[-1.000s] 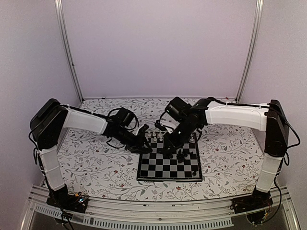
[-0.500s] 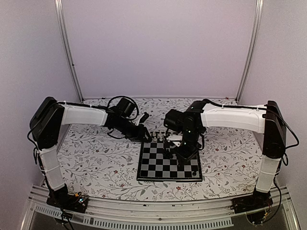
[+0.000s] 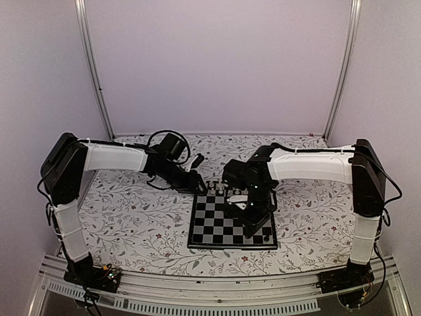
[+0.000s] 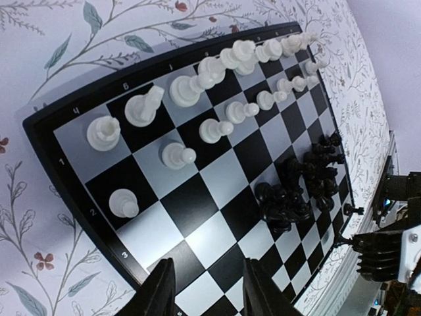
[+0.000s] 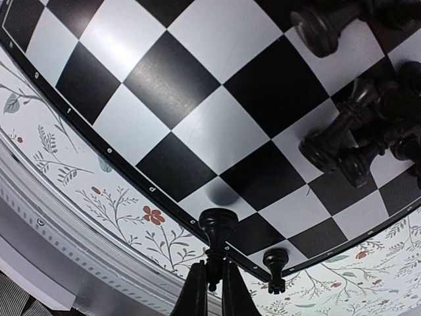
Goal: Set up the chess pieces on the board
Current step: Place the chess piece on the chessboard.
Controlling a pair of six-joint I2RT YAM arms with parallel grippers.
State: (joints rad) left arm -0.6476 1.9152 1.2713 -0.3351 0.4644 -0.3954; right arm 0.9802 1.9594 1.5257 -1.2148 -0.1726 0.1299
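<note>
Top view: floral table cover (image 3: 131,224), plain lilac walls (image 3: 217,66), two metal posts (image 3: 92,66) at the back, slotted rail (image 3: 210,293) along the near edge. The board (image 3: 217,230) lies mid-table. The left arm is stretched low, with the left gripper (image 3: 199,186) at the board's far-left corner. The right arm is bent at the elbow, with the right gripper (image 3: 252,224) pointing down over the board's right half. Left wrist view: white pieces (image 4: 186,89) stand in two rows along one board edge, black pieces (image 4: 283,201) bunch toward the opposite side. The left fingers (image 4: 161,293) are spread apart with nothing between them. Right wrist view: right jaws are pinched tight on a black piece (image 5: 218,224) just inside the board's rim, its shadow on a white square. A second small black pawn (image 5: 275,263) stands at the board's rim just beside it.
</note>
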